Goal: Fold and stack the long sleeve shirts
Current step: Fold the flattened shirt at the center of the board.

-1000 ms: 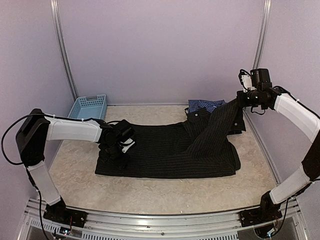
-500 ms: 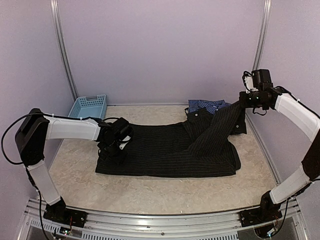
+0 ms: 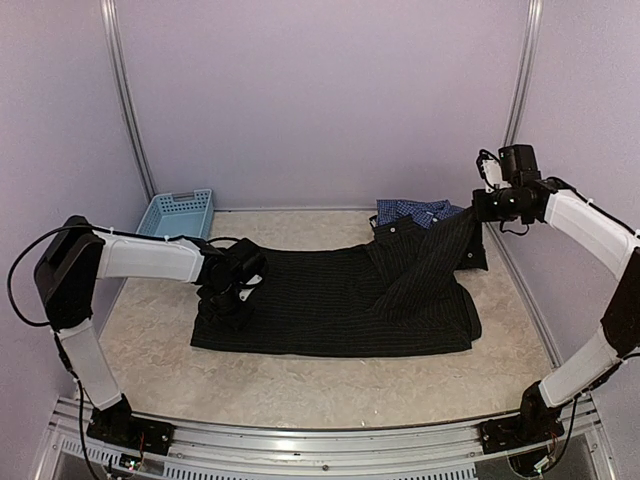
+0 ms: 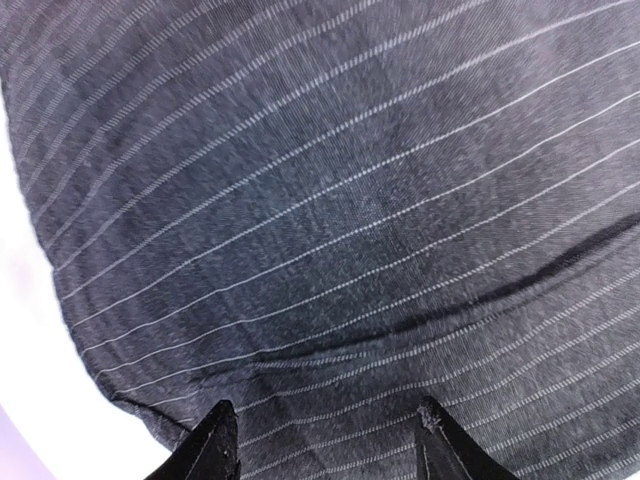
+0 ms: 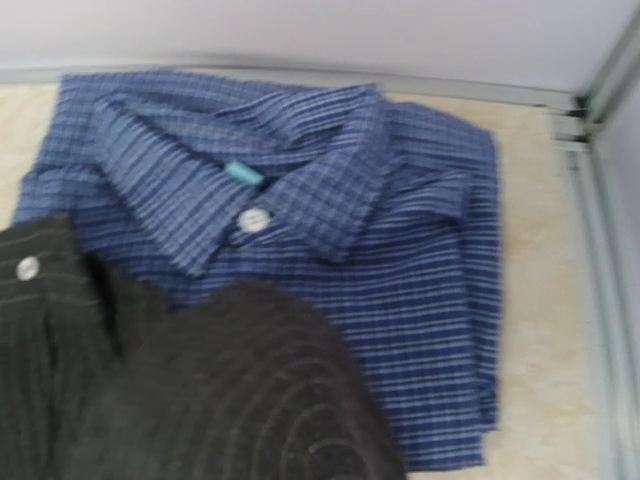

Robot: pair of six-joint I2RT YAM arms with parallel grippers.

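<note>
Black shirt (image 3: 340,305) spread across surface (image 3: 300,385); blue shirt (image 5: 330,200) folded at back right. Right pincer (image 3: 478,207) clamped tight on its sleeve (image 3: 440,250), lifted. Left pincer (image 4: 325,440) half open, empty, over left end. Lay sleeve across body; pin left end against dragging.

Blue shirt (image 3: 412,210): the top view shows only its far part; the rest sits behind the black shirt (image 3: 330,300). The right wrist view is soft, and black cloth covers the blue shirt's lower left. Left wrist view: the left fingers (image 4: 215,450) are cut off at the lower edge.
</note>
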